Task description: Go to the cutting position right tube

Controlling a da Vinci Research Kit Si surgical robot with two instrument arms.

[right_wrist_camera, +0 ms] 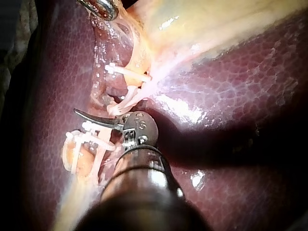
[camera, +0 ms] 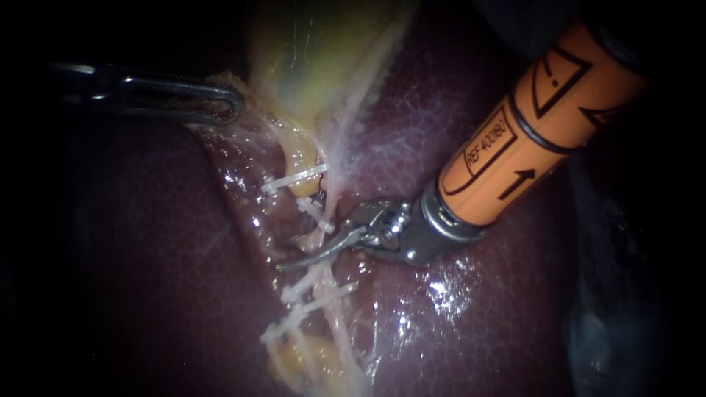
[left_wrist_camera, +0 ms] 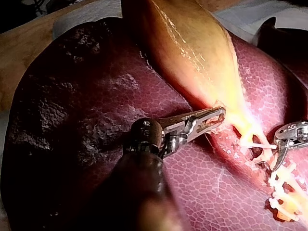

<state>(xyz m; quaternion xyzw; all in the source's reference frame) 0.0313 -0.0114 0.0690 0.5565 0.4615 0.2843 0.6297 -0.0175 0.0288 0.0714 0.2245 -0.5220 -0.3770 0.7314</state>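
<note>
My right instrument (camera: 312, 255), on an orange shaft from the upper right, ends in thin curved blades that lie together. They reach across the pale tubes (camera: 323, 237) running down from the gallbladder (camera: 309, 66). The blades sit in the gap between the upper white clips (camera: 294, 181) and the lower white clips (camera: 318, 295). In the right wrist view the blade tip (right_wrist_camera: 79, 113) points past the tubes (right_wrist_camera: 120, 107), just ahead of the lower clips (right_wrist_camera: 94, 139). My left instrument (camera: 220, 103) is shut on the gallbladder's lower edge and holds it (left_wrist_camera: 217, 109) taut.
Dark red liver (camera: 456, 309) lies on either side of the tubes, wet and glistening. Yellow fatty tissue (camera: 309, 360) lies below the lower clips. In the left wrist view a wooden board (left_wrist_camera: 19, 53) and white cloth (left_wrist_camera: 86, 14) lie beyond the liver.
</note>
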